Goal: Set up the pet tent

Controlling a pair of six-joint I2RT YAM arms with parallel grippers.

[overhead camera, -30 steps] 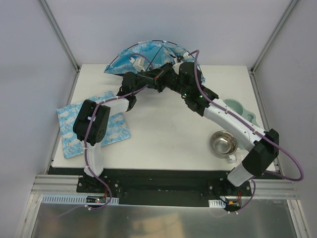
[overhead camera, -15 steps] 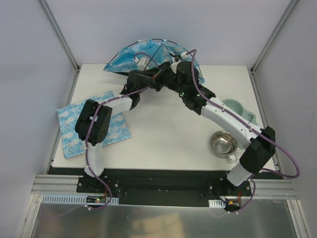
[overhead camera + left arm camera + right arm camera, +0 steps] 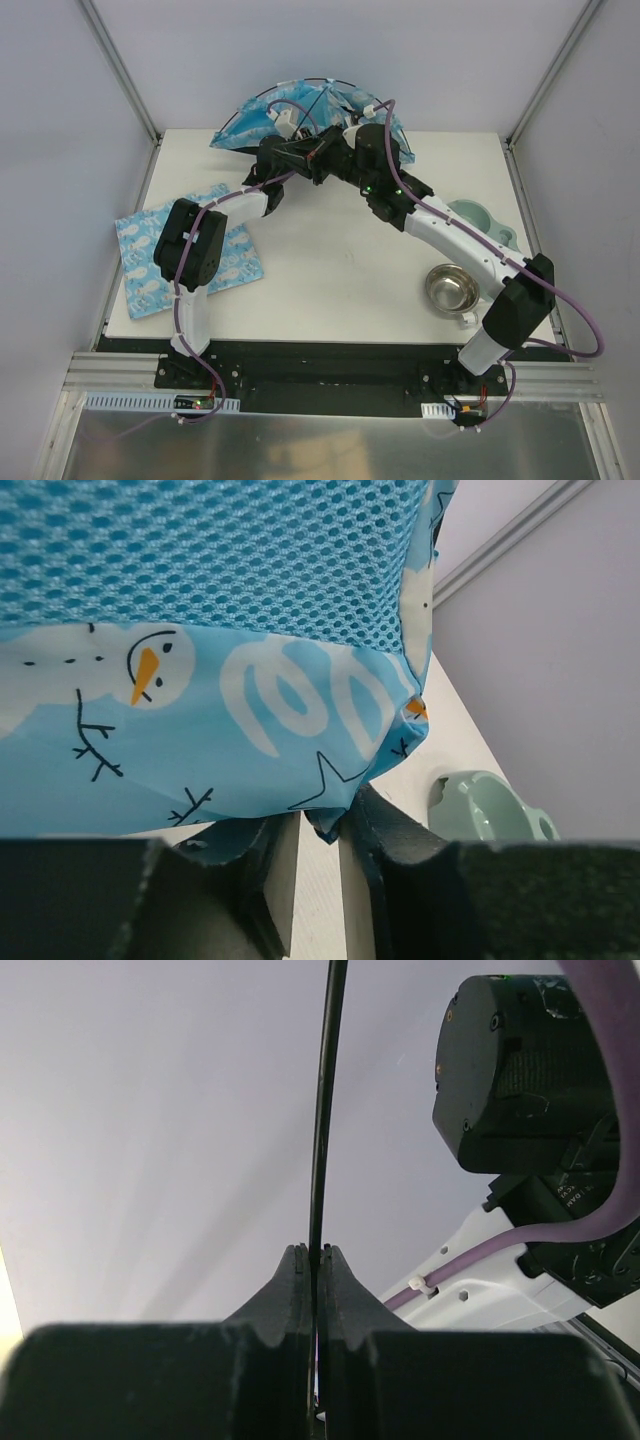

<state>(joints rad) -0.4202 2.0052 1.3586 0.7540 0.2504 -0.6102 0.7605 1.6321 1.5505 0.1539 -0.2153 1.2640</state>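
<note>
One blue snowman-print fabric pet tent [image 3: 250, 710] just above left pincer [image 3: 320, 865]. Left pincer narrowed around tent's hem corner; grip cannot be told. Right pincer [image 3: 316, 1260] pressed together, pinching thin black pole [image 3: 325, 1110], one of two crossing. One matching flat mat [image 3: 140, 260], one steel bowl [image 3: 452, 290], one green dish [image 3: 490, 222] well behind both.

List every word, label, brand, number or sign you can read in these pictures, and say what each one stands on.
Nothing can be read with certainty.
Small white print on the black housing of the left arm, seen in the right wrist view: too small and blurred to read.
The pet tent carries pictures only (snowmen, a star outline, white loops) and no words.
Top view: no legible text.
</note>
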